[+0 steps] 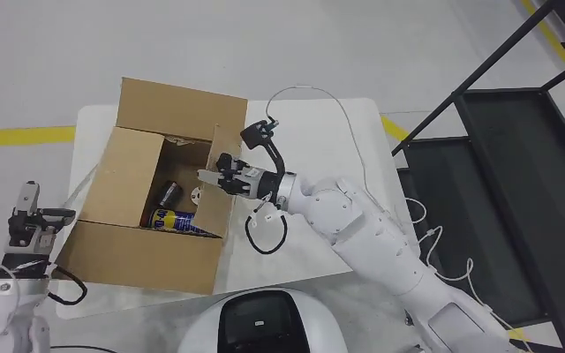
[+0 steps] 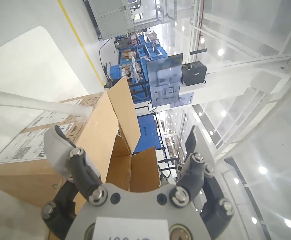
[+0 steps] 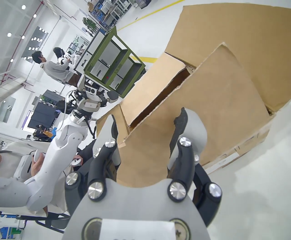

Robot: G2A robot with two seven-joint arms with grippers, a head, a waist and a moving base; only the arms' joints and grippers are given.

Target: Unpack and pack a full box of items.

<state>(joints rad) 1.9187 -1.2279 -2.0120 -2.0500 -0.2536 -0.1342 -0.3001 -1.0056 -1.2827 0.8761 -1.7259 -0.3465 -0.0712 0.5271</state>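
top view: blue can [image 1: 172, 218] inside box [image 1: 132, 254]. right gripper [image 3: 148, 116] fingers apart at box flap [image 3: 200, 95]; left gripper [image 2: 124, 130] fingers apart beside box.

Floor: pale grey glossy floor [image 1: 265, 44], marked with a yellow line [image 1: 35, 135].
Surface: white surface [image 1: 309, 141], rounded corners.
Furniture: dark metal stepped platform [image 1: 494, 159] just beside the surface; blue racking [image 2: 147, 50] and a grey cabinet [image 2: 111, 18] farther off; green-framed cabinet [image 3: 113, 66] on the open floor.
Screen: dark panel [image 2: 164, 81] in front of the racking.
Light: round ceiling lamps [image 2: 220, 52], lit; white structural beams [image 2: 250, 66].
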